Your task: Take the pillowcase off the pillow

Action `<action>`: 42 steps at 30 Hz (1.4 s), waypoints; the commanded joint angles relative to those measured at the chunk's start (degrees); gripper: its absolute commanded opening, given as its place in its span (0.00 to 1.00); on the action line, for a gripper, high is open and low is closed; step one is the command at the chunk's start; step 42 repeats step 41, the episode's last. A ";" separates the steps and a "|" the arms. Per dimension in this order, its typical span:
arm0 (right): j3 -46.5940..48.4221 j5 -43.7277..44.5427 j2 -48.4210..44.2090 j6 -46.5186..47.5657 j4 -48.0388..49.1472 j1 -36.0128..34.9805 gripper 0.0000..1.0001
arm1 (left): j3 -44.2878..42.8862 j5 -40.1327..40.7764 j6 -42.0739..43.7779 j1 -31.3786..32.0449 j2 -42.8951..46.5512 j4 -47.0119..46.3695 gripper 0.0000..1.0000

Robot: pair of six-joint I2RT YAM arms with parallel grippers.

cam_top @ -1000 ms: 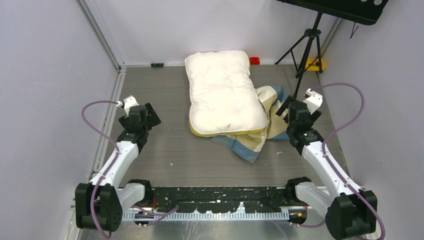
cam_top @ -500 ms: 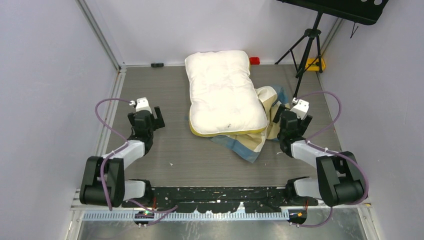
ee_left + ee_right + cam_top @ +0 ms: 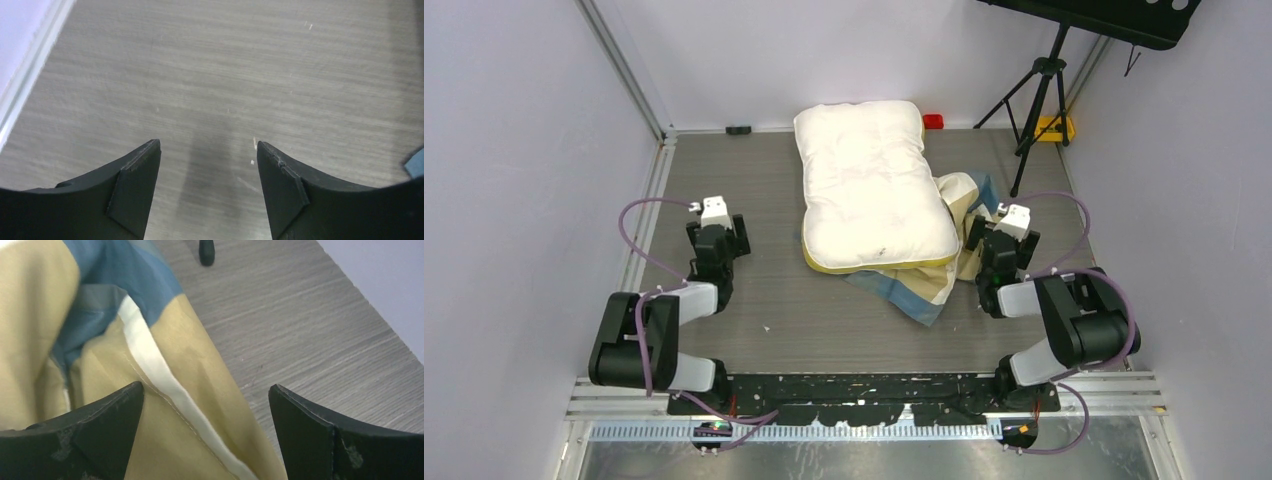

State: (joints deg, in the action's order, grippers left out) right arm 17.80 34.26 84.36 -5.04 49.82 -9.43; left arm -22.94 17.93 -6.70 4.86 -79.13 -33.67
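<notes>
The cream-white quilted pillow [image 3: 871, 185] with a yellow piped edge lies bare in the middle of the grey floor. The blue, tan and white checked pillowcase [image 3: 934, 283] lies crumpled under and beside the pillow's near right corner. My right gripper [image 3: 982, 234] is open right at the pillowcase's right edge; in the right wrist view its jaws stand wide apart [image 3: 206, 405] over tan fabric with a white stripe [image 3: 165, 385]. My left gripper [image 3: 719, 237] is open and empty left of the pillow, over bare floor [image 3: 207, 165].
A black tripod [image 3: 1036, 95] stands at the back right, with a yellow block [image 3: 1054, 128] by its feet. A small red object [image 3: 933, 121] and a small black object [image 3: 739, 129] lie along the back wall. Walls close in on both sides.
Both grippers have come down lower. The left gripper drew slightly right and the right gripper slightly left, closer to the pillowcase. Pillow and pillowcase have not moved.
</notes>
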 commanded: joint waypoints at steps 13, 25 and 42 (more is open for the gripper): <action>0.90 -6.37 5.81 -2.97 9.80 5.66 1.00 | 2.80 -10.60 7.86 0.15 -9.24 -20.89 1.00; 1.27 -8.25 5.12 -4.40 7.83 7.46 0.95 | 2.64 -9.51 7.47 0.17 -9.41 -21.00 1.00; 1.40 -8.55 5.14 -4.28 7.61 7.49 0.96 | 2.54 -9.65 7.50 0.15 -9.55 -21.00 1.00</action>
